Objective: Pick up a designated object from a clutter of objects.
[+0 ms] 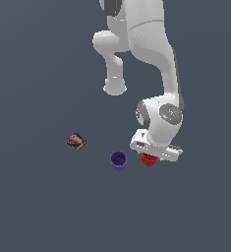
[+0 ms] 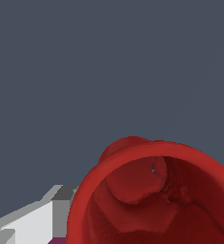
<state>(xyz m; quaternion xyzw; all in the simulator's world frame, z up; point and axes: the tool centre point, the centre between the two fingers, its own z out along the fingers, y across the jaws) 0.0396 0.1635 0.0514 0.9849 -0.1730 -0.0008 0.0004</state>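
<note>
The red cup (image 1: 148, 159) stands on the dark floor directly under my gripper (image 1: 152, 154), whose white hand covers the cup's top in the exterior view. In the wrist view the red cup (image 2: 151, 195) fills the lower right of the frame close up, with its rim and inside showing. One grey-white finger (image 2: 37, 217) sits against the cup's outer wall; the other finger is hidden. The frames do not show whether the jaws have closed on the cup. Of the clutter, a purple ribbed cup (image 1: 118, 160) stands just to the exterior view's left of the red cup.
A dark brown-red snack packet (image 1: 76, 141) lies further toward the exterior view's left. The arm's white links (image 1: 151, 44) rise behind the cups. A sliver of magenta (image 2: 59, 240) shows beside the finger in the wrist view.
</note>
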